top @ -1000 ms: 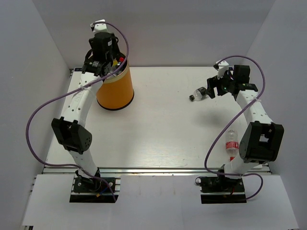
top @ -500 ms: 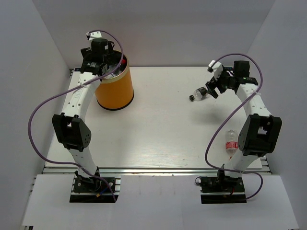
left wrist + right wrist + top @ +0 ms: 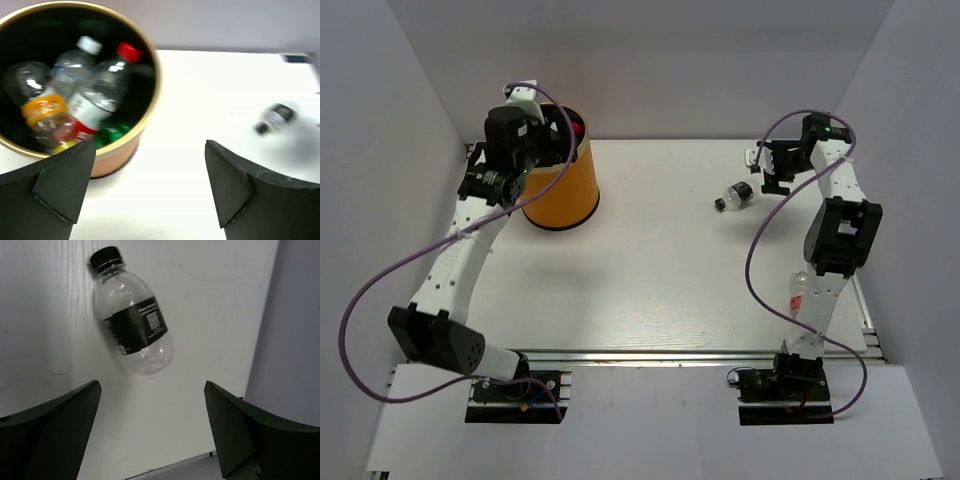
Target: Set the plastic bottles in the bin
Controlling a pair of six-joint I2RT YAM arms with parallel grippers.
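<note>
Top external view: within the last second the left gripper (image 3: 150, 145) has stayed over the bin (image 3: 560, 190), which holds several bottles. The right gripper (image 3: 151, 390) is just to the right of the dark-labelled bottle (image 3: 733, 197) lying on the tabletop (image 3: 650, 260). Both grippers are spread wide, empty and touching nothing, and a red-labelled bottle (image 3: 801, 296) waits near right.

Upright orange bin (image 3: 560, 190) holds several bottles (image 3: 85, 107); black-capped bottle (image 3: 132, 332) and red-labelled bottle (image 3: 797, 293) lie outside, apart.
</note>
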